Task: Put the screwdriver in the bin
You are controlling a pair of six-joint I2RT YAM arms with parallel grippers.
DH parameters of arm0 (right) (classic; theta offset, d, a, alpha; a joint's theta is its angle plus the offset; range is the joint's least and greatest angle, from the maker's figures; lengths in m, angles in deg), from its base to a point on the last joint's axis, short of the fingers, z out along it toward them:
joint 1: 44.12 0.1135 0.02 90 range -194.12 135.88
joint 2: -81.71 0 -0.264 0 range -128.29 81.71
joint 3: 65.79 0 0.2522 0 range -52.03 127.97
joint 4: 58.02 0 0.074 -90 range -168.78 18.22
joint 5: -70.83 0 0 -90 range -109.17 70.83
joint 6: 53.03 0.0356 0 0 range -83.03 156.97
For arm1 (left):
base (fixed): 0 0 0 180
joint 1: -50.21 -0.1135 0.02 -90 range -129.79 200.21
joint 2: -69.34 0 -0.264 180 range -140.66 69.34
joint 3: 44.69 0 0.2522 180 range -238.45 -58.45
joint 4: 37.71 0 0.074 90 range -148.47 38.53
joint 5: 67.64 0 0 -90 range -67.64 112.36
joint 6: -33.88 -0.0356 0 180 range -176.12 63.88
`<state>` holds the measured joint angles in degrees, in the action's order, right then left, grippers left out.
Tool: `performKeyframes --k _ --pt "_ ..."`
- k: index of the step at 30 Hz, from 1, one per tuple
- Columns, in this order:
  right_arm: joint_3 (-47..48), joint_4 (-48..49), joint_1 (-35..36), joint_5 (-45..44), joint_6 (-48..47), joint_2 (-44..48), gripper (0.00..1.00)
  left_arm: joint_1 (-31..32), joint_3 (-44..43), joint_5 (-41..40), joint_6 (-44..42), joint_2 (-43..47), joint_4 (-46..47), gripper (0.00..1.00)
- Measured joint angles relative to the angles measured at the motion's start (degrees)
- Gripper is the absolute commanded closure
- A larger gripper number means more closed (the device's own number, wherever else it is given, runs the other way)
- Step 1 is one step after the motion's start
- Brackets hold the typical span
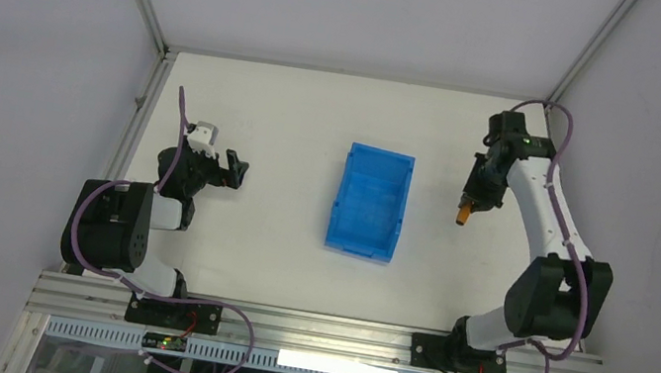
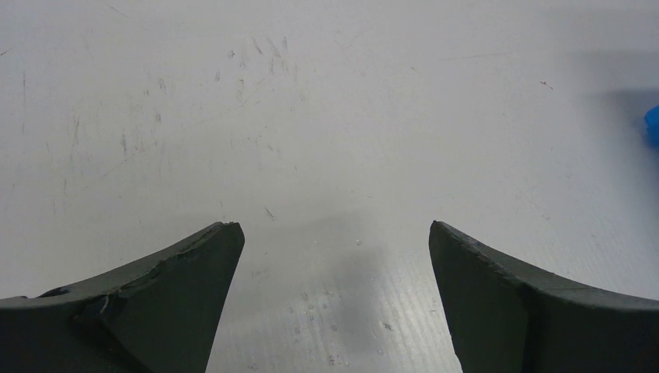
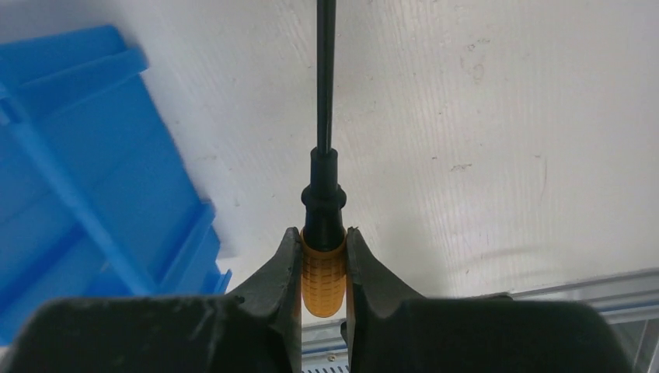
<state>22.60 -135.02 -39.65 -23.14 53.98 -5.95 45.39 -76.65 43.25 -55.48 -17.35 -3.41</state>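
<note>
Right fingers [image 3: 276, 287] pinch screwdriver [image 3: 324, 194] by ribbed orange handle, shaft jutting ahead; looks light, stiff, grip seems sound; left fingers [image 2: 186, 303] wide, empty.

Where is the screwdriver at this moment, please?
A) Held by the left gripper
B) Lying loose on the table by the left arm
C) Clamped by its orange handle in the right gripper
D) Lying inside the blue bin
C: the right wrist view shows the right gripper shut on the orange handle of the screwdriver, outside the bin; the left gripper is open and empty.
</note>
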Motion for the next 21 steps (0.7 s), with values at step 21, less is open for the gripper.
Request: performKeyframes --k 21 --pt "15.8 -3.7 31.4 3.7 12.6 0.3 1.0 0.0 0.0 0.0 0.0 0.0 0.0 0.01"
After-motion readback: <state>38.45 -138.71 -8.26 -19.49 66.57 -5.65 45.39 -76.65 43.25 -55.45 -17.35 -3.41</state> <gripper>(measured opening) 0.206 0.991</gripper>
